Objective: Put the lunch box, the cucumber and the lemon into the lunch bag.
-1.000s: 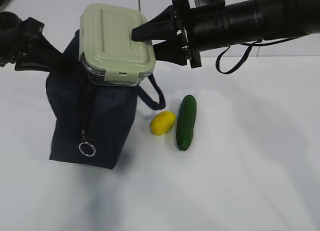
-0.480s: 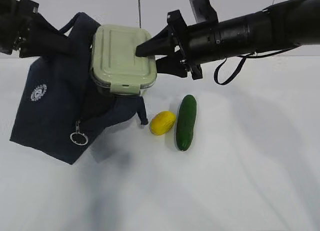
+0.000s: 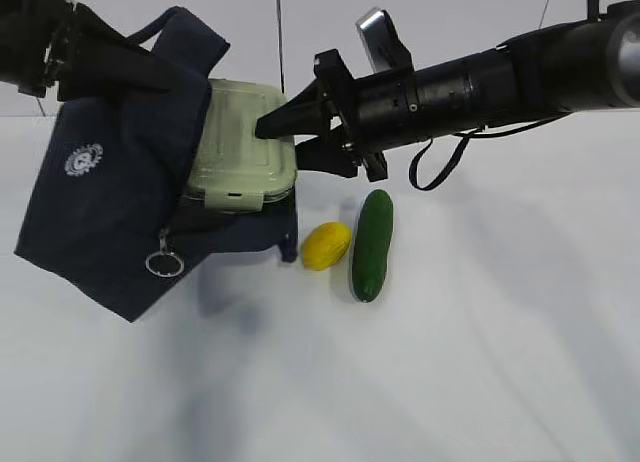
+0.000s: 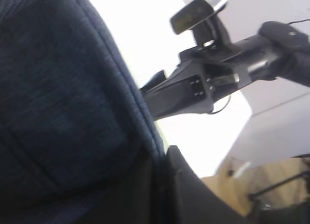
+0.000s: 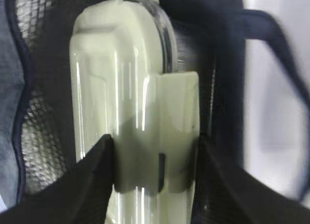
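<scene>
Now slide the sage-green lidded clear lunch box point(image 3: 243, 147), pinched by the right fingers point(image 3: 268, 132), down into the navy fabric lunch bag point(image 3: 110, 212); left fingers point(image 3: 60, 37), pressed together on its fabric, hold the mouth open.

No readable text anywhere. Only mark: small round white logo point(image 3: 84, 160) on side of navy lunch bag point(image 3: 110, 232), at about 9 o'clock from the lunch box point(image 3: 243, 147); gear-like ring shape, lettering inside too small to make out. Nothing legible on lid, arms or worktop point(image 3: 480, 362). Wrist views: no markings visible.
</scene>
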`<state>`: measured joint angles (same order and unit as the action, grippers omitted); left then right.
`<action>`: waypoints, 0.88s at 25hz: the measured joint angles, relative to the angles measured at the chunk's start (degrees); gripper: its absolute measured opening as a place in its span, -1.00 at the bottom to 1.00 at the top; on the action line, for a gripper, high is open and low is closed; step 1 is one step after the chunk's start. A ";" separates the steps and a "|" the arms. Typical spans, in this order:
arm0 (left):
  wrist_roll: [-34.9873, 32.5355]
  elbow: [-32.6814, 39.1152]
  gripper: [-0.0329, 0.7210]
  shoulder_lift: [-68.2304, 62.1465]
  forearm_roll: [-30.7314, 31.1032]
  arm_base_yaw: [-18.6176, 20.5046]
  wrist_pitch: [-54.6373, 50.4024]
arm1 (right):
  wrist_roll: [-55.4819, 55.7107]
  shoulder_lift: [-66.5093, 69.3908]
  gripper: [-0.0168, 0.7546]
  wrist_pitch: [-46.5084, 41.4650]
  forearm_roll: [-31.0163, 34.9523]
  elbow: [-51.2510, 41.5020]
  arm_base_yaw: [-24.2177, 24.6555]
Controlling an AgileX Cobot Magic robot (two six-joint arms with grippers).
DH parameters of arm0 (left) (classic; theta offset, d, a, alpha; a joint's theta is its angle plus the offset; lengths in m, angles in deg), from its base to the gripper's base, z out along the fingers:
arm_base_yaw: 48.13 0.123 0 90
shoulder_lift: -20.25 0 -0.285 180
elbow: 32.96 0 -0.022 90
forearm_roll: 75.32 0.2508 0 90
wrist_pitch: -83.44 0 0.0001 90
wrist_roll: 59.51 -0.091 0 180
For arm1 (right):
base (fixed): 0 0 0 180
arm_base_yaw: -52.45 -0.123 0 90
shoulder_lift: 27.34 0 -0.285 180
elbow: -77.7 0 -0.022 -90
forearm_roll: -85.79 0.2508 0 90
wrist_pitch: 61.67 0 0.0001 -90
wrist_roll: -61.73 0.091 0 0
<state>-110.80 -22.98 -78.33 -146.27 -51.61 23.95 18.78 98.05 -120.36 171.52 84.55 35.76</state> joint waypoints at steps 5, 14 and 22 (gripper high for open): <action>-3.08 0.00 -0.88 -3.63 -5.24 0.00 -3.65 | 0.00 0.05 0.01 -0.36 0.24 1.49 -1.91; -4.30 -0.07 -0.88 -7.72 -9.80 0.00 -5.40 | 0.00 1.43 0.01 1.56 -0.69 3.30 -2.28; -5.89 -0.07 -0.88 -9.45 -9.17 0.00 -5.28 | -0.33 6.33 0.01 1.63 0.17 6.37 -4.41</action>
<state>-116.69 -23.05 -87.77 -155.45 -51.61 18.67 18.45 104.38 -118.73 171.69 90.92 31.35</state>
